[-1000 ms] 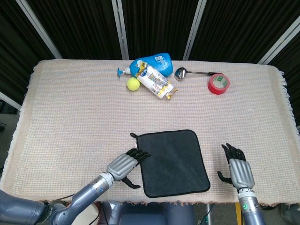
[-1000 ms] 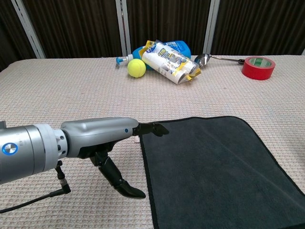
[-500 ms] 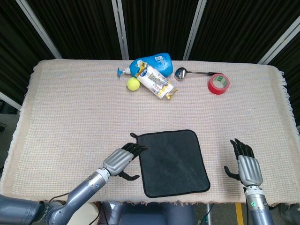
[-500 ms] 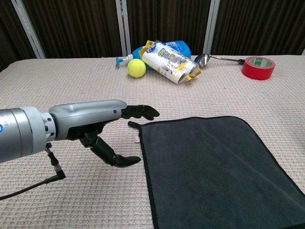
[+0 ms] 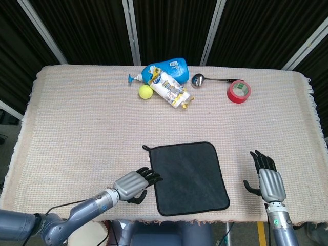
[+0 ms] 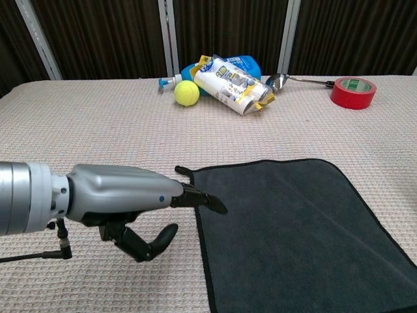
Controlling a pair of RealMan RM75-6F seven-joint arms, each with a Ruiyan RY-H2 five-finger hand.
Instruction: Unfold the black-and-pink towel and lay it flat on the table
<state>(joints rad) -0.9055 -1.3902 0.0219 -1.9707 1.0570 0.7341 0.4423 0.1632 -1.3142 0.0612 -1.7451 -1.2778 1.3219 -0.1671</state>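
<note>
- Your surface [image 5: 77, 123] wears a pale woven cloth that reaches its edges.
- The towel [image 5: 188, 177] lies spread flat near the front edge, dark side up, its small loop at the back left corner; no pink shows in either view.
- Your left hand [image 5: 134, 183] sits at the towel's left edge, holding nothing, fingers stretched out toward the cloth and thumb curled beneath. The fingertips do not touch the towel.
- Your right hand [image 5: 267, 180] is well to the right of the towel, empty, fingers spread and pointing away from you.
- Along the back lie a blue bottle [image 5: 165, 69], a snack bag [image 5: 171, 89] leaning on it, a red tape roll [image 5: 239, 91], a ladle [image 5: 209, 79] and a yellow ball [image 5: 145, 91].
</note>
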